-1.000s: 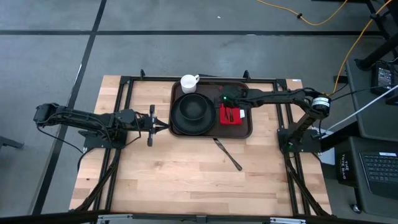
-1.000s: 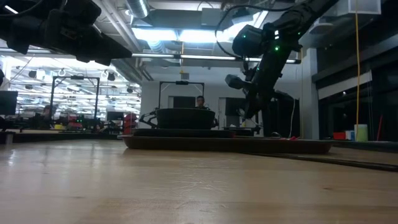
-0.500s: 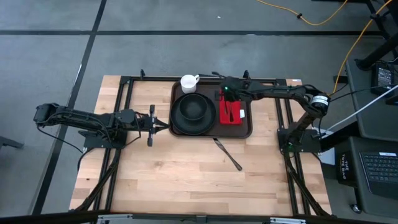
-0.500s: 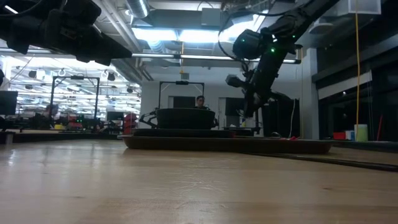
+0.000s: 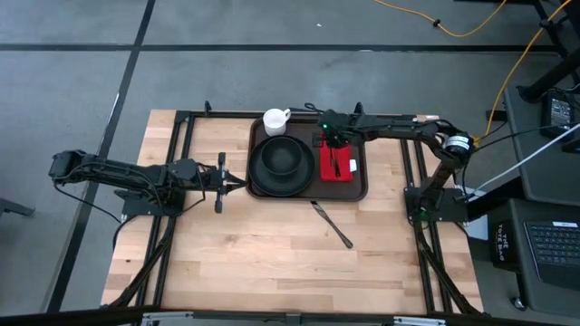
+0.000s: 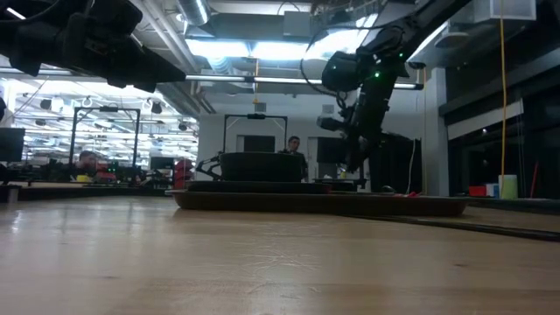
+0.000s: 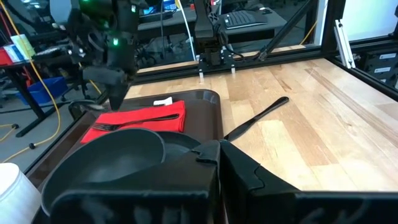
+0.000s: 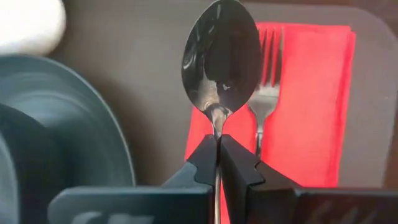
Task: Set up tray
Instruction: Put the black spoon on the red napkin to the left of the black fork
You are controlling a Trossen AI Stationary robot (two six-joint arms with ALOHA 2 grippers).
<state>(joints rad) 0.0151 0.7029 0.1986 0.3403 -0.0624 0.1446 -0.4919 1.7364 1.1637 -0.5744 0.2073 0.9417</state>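
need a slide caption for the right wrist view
Right claw shut on a spoon, held above the red napkin and fork on the brown tray.

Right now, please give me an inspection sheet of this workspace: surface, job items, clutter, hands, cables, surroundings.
Surface: wooden table, bare at the near side.
Job's things: tray holds black plate with bowl, white cup, red napkin with fork on it.
Clutter: one dark utensil lies on the table beside the tray.
Hands: right hand shut on spoon, above the napkin; left hand shut, waiting beside the plate.
Cables: yellow cable on the floor.
Surroundings: a person far behind the table.
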